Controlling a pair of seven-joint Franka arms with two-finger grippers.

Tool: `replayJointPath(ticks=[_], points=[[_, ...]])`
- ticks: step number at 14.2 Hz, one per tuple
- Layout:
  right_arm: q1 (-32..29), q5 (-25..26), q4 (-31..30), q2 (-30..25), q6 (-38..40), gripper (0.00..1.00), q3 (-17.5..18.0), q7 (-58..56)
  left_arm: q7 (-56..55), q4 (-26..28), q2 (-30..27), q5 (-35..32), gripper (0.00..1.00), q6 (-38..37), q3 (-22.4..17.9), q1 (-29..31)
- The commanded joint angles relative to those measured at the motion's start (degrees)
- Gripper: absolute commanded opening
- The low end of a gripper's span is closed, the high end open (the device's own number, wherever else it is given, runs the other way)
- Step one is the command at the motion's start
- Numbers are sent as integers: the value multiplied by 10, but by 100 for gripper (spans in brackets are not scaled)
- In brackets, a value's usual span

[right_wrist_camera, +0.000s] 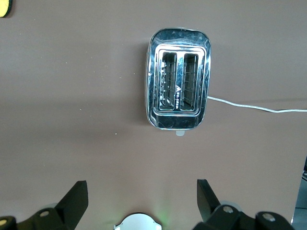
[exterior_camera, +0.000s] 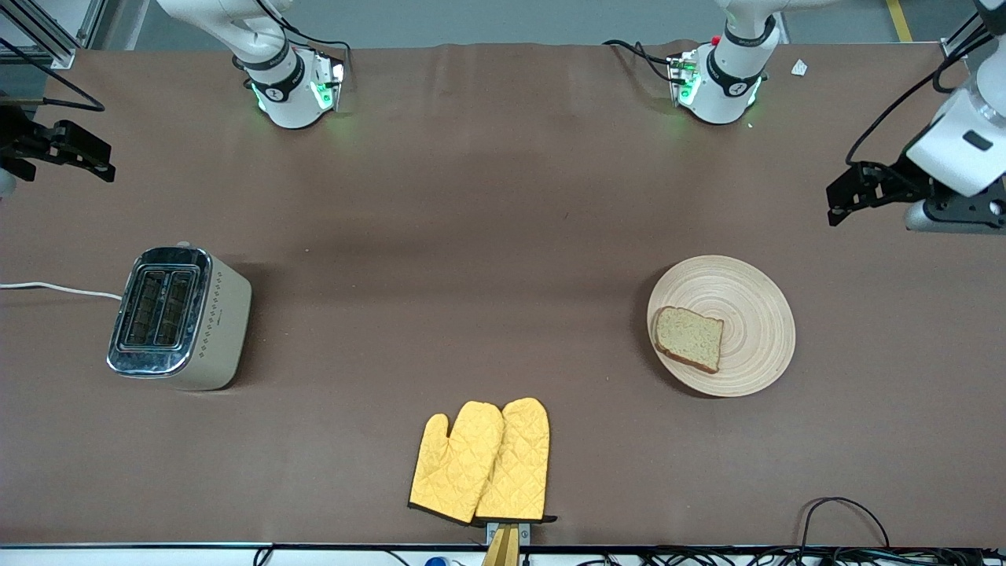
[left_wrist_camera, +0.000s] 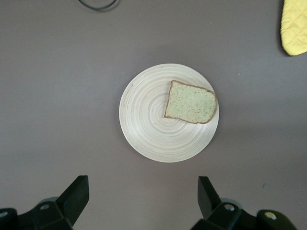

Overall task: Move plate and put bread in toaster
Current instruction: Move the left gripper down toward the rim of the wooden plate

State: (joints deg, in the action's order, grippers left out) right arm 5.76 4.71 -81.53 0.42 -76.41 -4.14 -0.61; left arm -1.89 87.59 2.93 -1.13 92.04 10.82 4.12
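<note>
The round tan wooden plate [exterior_camera: 754, 314] lies on the table toward the left arm's end. The slice of bread [exterior_camera: 690, 338] lies flat on it, off centre toward the middle of the table. The toaster [exterior_camera: 177, 318] stands toward the right arm's end, both slots empty. My left gripper [exterior_camera: 845, 196] is open and empty, high over the table's end beside the plate. Its wrist view shows the plate [left_wrist_camera: 148, 124] and bread [left_wrist_camera: 191, 102] ahead of the gripper [left_wrist_camera: 143, 194]. My right gripper [exterior_camera: 71, 153] is open and empty, high over the other end; its wrist view [right_wrist_camera: 142, 194] shows the toaster [right_wrist_camera: 178, 79].
Two yellow oven mitts [exterior_camera: 483, 460] lie at the table's edge nearest the front camera, in the middle. The toaster's white cord [exterior_camera: 55, 289] runs off the right arm's end of the table. The arm bases [exterior_camera: 291, 86] [exterior_camera: 719, 86] stand along the table's back edge.
</note>
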Motion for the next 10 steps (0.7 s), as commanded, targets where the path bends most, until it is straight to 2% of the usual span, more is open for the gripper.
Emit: replayJointPath(ticks=[1, 6, 10], points=[[1, 8, -1, -3, 2, 100, 4, 9, 22, -11, 40, 86, 100, -6, 0, 78], [1, 7, -2, -2, 3, 100, 3, 8, 161, -13, 165, 230, 100, -1, 0, 174], [1, 7, -2, -2, 2, 100, 4, 8, 280, -26, 303, 289, 100, 24, 0, 203]])
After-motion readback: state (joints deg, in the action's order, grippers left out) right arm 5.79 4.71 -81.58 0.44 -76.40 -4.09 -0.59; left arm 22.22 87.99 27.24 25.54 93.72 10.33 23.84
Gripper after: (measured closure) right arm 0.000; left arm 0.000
